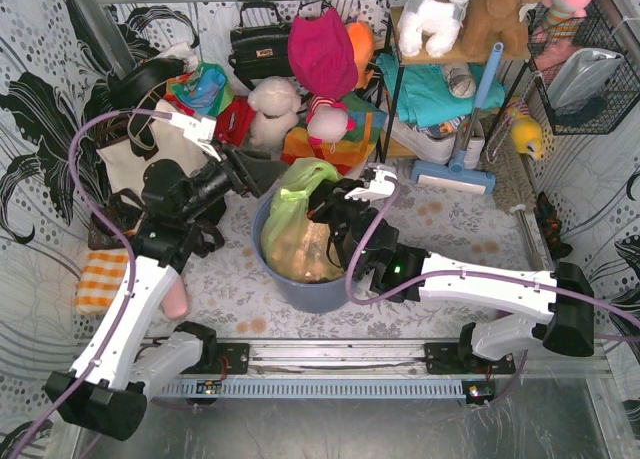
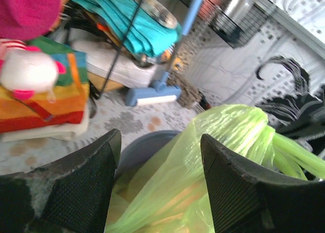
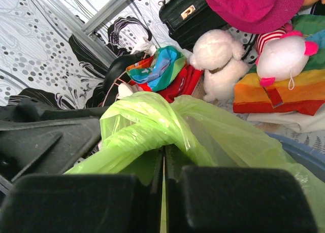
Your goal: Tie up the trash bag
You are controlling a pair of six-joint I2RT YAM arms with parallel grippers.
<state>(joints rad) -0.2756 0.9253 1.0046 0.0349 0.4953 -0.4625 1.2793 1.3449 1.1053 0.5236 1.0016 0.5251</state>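
The bag (image 1: 298,211) sits in the bin (image 1: 312,291), its top bunched above the rim. The right claw (image 3: 163,167) pinches a stretched strand of it. The left claw (image 2: 160,141) hangs spread beside the bunch. Knotting looks begun; next, the left must grasp the opposite flap.

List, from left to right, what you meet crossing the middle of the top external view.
Orange checked cloth, left gripper, trash bag, right gripper, blue floor brush, yellow soft toy.
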